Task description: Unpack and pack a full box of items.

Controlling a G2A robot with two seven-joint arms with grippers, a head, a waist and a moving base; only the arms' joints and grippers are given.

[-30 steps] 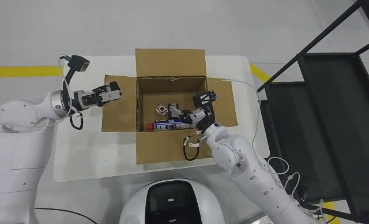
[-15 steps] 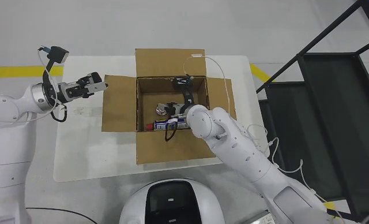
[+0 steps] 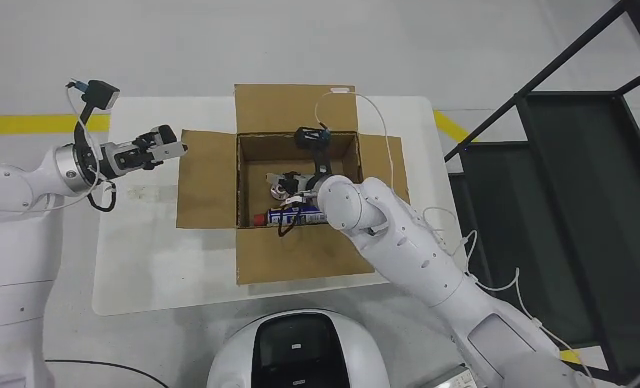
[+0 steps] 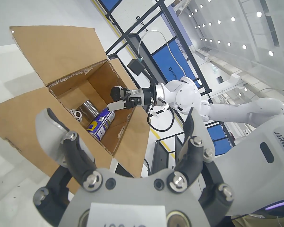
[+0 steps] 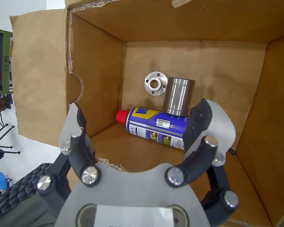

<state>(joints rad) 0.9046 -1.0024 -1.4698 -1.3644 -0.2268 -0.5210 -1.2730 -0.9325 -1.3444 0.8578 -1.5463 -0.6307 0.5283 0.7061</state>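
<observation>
top view: my right gripper (image 3: pixel 283 188) sits inside the box (image 3: pixel 295 108) at frame centre, left gripper (image 3: pixel 165 143) out at upper left over the table (image 3: pixel 150 248). right wrist view adds what that lacks: fingers (image 5: pixel 200 119) spread above the lying spray can (image 5: pixel 153 126); its body runs lengthwise from finger to finger, close by the steel cylinder (image 5: pixel 178 98). left wrist view: left fingers (image 4: pixel 48 126) spread, empty.

Open cardboard box (image 3: pixel 207 183) on worktop, flaps spread, blue red-capped spray can (image 5: pixel 153 128) lying inside, steel cylinder (image 5: pixel 178 98) and flange (image 5: pixel 155 83) beside it.
</observation>
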